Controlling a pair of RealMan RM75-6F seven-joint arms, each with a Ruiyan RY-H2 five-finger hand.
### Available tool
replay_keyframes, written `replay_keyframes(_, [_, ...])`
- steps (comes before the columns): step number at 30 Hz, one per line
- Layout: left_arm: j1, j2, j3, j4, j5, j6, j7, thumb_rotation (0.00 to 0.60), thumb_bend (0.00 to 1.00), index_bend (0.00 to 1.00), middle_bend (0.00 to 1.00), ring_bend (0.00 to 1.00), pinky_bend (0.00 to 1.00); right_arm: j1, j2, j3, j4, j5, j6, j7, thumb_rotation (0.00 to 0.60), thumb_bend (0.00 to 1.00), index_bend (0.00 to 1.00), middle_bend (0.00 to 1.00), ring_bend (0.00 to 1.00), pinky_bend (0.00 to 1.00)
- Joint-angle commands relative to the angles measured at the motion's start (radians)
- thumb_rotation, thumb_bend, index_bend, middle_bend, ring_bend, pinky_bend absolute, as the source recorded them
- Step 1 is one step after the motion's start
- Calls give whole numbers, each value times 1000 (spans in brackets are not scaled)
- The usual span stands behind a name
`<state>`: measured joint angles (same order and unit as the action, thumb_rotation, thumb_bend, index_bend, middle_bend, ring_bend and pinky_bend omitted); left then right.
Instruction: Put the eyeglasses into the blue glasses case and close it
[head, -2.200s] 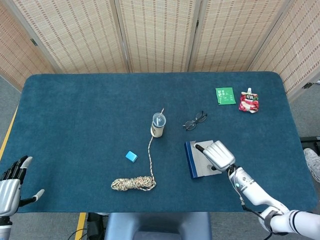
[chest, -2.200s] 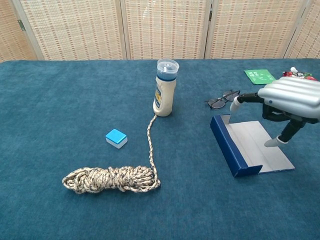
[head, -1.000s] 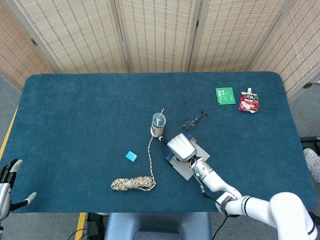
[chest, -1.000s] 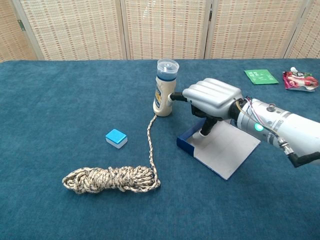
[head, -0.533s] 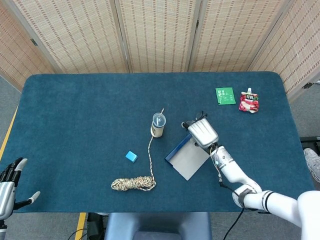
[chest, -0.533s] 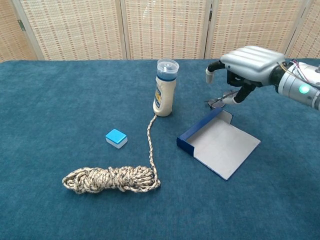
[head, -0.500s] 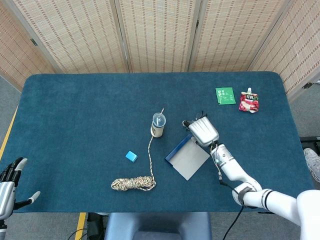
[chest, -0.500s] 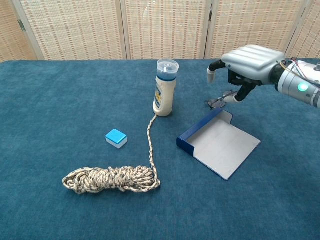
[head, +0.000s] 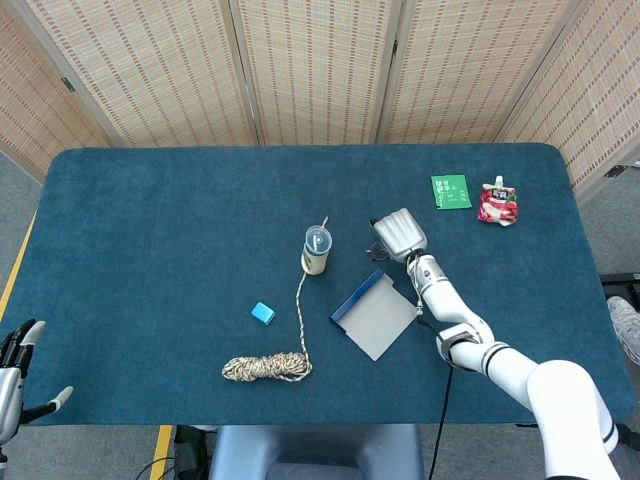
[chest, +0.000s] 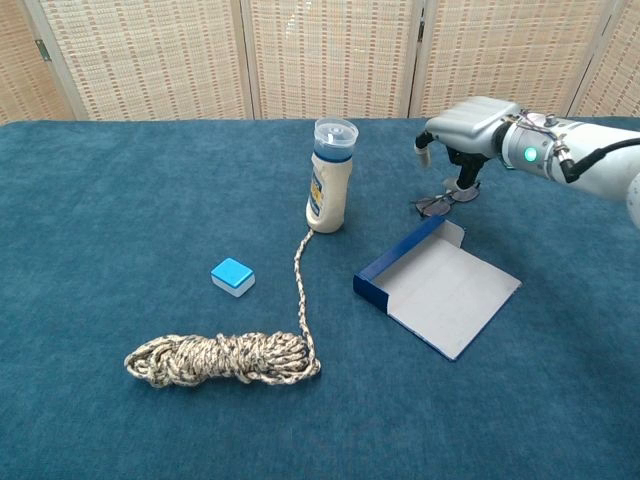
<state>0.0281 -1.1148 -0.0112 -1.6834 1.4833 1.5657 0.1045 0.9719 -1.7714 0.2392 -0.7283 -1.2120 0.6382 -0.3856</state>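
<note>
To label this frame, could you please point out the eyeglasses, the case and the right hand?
eyeglasses (chest: 436, 205), chest view, the left lens.
case (chest: 449, 292), chest view, the grey inner face.
right hand (chest: 466, 122), chest view, the back of the hand.

Eyeglasses and open blue case on the bench

The blue glasses case (chest: 437, 286) lies open and flat on the bench (chest: 120, 180), its pale grey inside facing up, its dark blue raised edge along the far-left side, turned at an angle. The eyeglasses (chest: 436, 204), thin and dark-framed, lie on the cloth just beyond the case's far corner, outside it and partly hidden from above.
</note>
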Motion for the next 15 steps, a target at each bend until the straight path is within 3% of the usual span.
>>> replay_keyframes(1, [2,-1,1,0,-4,-1,3,600,195,69,92,121,232,40,-57,-9,93,15,-57,-8,600,381,334,1000,1000,972])
replay_keyframes(15, [12,-9,0,18,-17,-2,-11,600,195,69,92,121,232,56,-128,-35,244,5,-116,40,600,384,346,1000,1000,972])
